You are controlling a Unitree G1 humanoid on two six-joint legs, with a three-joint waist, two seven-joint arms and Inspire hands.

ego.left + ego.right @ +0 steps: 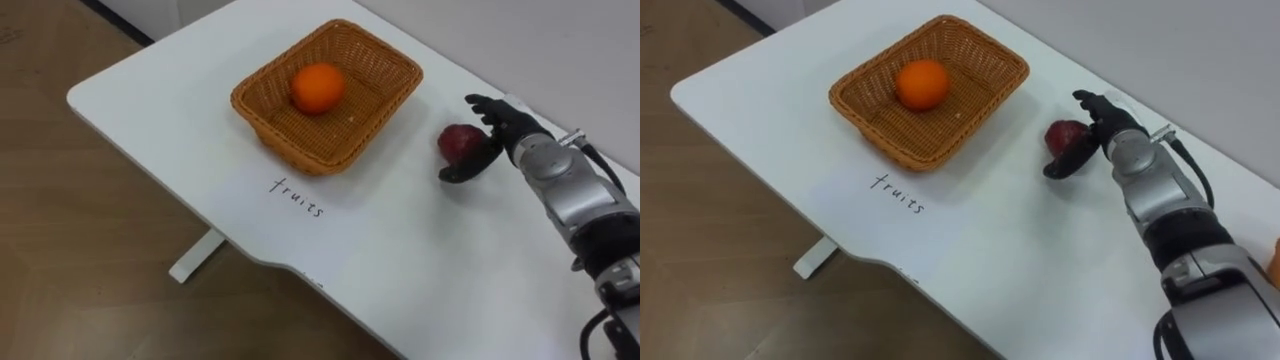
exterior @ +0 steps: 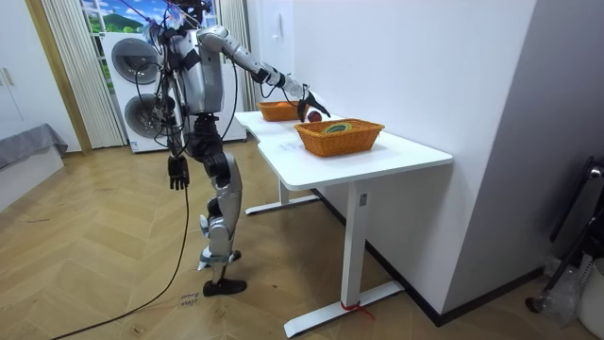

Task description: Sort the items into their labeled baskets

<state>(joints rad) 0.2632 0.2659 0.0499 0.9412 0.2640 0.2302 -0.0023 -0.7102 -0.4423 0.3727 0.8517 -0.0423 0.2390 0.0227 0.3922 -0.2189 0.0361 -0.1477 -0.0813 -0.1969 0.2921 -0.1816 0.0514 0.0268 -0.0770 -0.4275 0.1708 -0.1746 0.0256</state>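
A woven basket (image 1: 385,70) stands on the white table (image 1: 200,130) above the handwritten word "fruits", and an orange (image 1: 318,88) lies inside it. To the basket's right is a dark red apple (image 1: 456,141). My right hand (image 1: 503,132) is at the apple, with its fingers over the far side and its thumb curled round the near side. In the room view I stand at the table's long side with my right arm stretched over it. My left hand (image 2: 176,172) hangs by my thigh with its fingers relaxed.
A second woven basket (image 2: 340,136) with yellow and green items stands on the table end nearer the room camera. The table's near edge (image 1: 260,262) drops off to a wooden floor. A wall runs behind the table.
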